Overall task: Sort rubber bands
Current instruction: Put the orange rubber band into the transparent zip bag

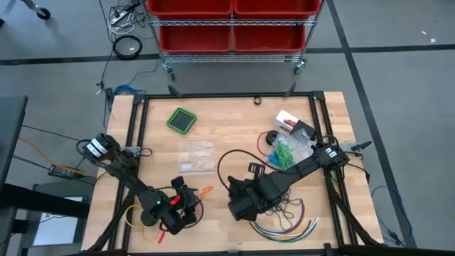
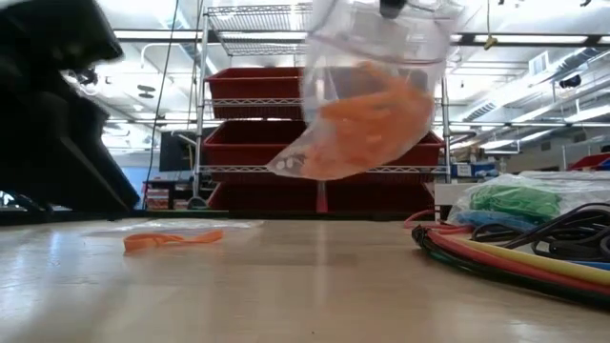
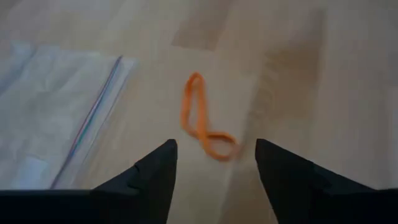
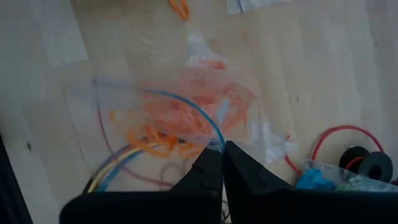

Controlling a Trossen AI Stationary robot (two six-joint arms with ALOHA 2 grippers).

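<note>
**Orange band loose, orange bag aloft**

Orange rubber band [image 3: 205, 127], one, lies on the table near its middle, just ahead of the open left hand [image 3: 214, 165], beside a flat clear bag [image 3: 50, 118]. The right hand [image 4: 222, 155] pinches shut a clear bag of orange bands [image 2: 367, 114] above multicoloured cables [image 2: 515, 252]. Green bands [image 1: 284, 155] lie near the right edge.

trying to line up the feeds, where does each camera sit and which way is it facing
High view: above the table, looking straight down; both dark arms show, left gripper by the loose orange rubber band.
Low view: at tabletop height, looking level toward red bins; the clear plastic bag of orange bands hangs in front.
Left wrist view: on the left arm, facing the wooden table past its open fingers.
Right wrist view: on the right arm, over the shut right gripper pinching that bag.
Shared: the loose band shows in all four.
</note>
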